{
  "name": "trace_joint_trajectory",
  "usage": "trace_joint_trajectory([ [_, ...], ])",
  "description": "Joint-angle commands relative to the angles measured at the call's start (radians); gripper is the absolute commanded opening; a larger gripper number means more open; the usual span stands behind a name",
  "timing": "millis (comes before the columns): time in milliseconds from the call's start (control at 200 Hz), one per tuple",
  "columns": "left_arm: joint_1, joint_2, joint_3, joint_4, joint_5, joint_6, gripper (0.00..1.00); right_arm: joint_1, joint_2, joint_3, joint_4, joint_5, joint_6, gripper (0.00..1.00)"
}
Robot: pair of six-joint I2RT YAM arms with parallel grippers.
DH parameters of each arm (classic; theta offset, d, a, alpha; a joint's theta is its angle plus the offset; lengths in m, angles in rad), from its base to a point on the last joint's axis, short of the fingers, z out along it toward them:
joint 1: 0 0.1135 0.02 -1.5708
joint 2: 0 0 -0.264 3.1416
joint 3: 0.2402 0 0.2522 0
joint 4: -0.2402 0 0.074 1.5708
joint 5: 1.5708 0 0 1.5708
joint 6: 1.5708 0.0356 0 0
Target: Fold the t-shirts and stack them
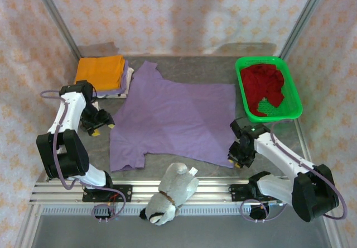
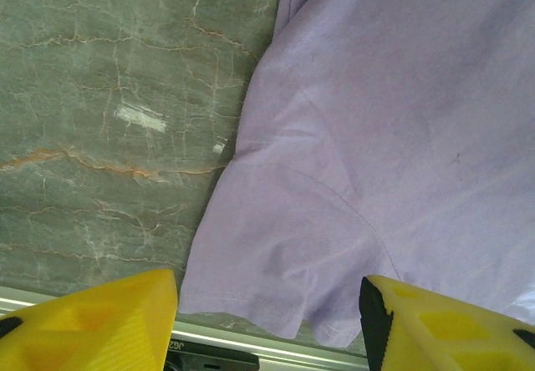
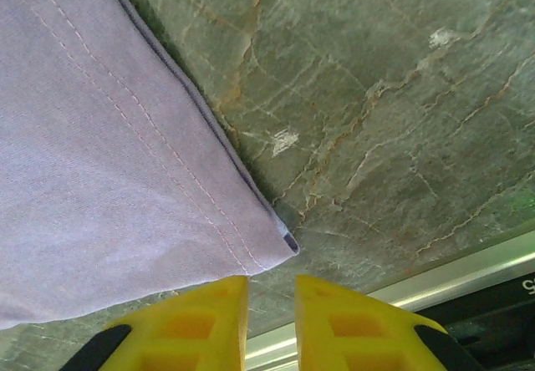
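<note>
One lavender t-shirt (image 1: 173, 119) lies flat, lengthwise left-right, hem rightward.

White arms (image 1: 58, 119), black joints (image 1: 56, 147) — yellow claws (image 2: 269, 304) (image 3: 272, 292).

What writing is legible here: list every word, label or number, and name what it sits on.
None reads whole.
White characters on the black housing, left wrist view: cut off and blurred, unreadable.
White mark on the black block, right wrist view: cut off, unreadable.
The lavender t-shirt: no lettering showing.
</note>
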Motion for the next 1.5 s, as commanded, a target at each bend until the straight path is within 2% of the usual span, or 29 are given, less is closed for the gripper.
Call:
trace_joint_trajectory([
  [0, 0.010, 0.008, -0.022, 0.005, 0.007, 0.016, 0.60, 0.009, 0.000, -0.032, 0.010, 0.005, 0.025, 0.21],
  [275, 0.014, 0.027, -0.048, 0.036, 0.012, 0.013, 0.61, 0.009, 0.024, -0.087, 0.084, -0.009, 0.047, 0.22],
  [400, 0.020, 0.046, -0.059, 0.052, 0.048, 0.012, 0.61, 0.010, 0.051, -0.092, 0.115, -0.022, 0.050, 0.22],
  [701, 0.025, 0.039, -0.064, 0.061, 0.030, 0.016, 0.61, 0.010, 0.067, -0.115, 0.171, -0.010, 0.056, 0.22],
  [806, 0.027, 0.037, -0.067, 0.062, 0.020, 0.016, 0.61, 0.011, 0.075, -0.114, 0.189, 0.020, 0.056, 0.18],
  [1006, 0.026, 0.034, -0.064, 0.056, -0.001, 0.016, 0.58, 0.010, 0.054, -0.087, 0.152, 0.071, 0.072, 0.00],
  [1241, 0.026, 0.055, -0.095, 0.074, 0.014, 0.010, 0.53, 0.009, -0.047, -0.051, 0.049, 0.165, 0.123, 0.00],
  [1497, 0.025, 0.145, -0.096, 0.091, 0.006, 0.011, 0.48, 0.009, -0.121, -0.056, 0.028, 0.182, 0.161, 0.00],
])
